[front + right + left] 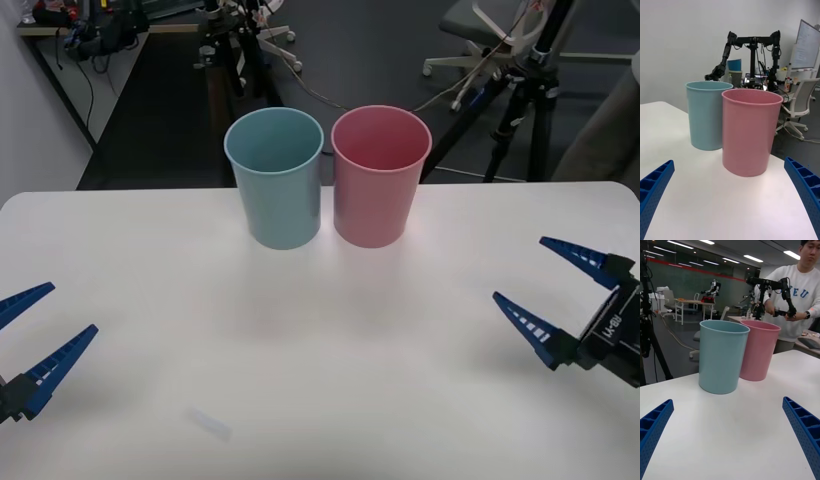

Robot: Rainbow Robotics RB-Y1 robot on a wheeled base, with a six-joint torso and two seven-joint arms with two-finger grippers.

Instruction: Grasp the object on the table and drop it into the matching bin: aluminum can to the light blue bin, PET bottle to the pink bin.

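The light blue bin (274, 180) (705, 116) (720, 356) and the pink bin (380, 180) (748, 131) (762, 352) stand upright side by side, almost touching, near the far edge of the white table (320, 330). The blue one is on the left. The object, whether aluminum can or PET bottle, is out of view. My left gripper (72, 308) (727, 400) is open above the table's left front, with nothing between its fingers. At the right side my right gripper (519, 268) (728, 161) is open and holds nothing. Both point toward the bins.
A faint pale mark (210, 423) lies on the tabletop near the front edge. Beyond the table's far edge are a black tripod (525, 110), an office chair (500, 40) and cables on the dark floor.
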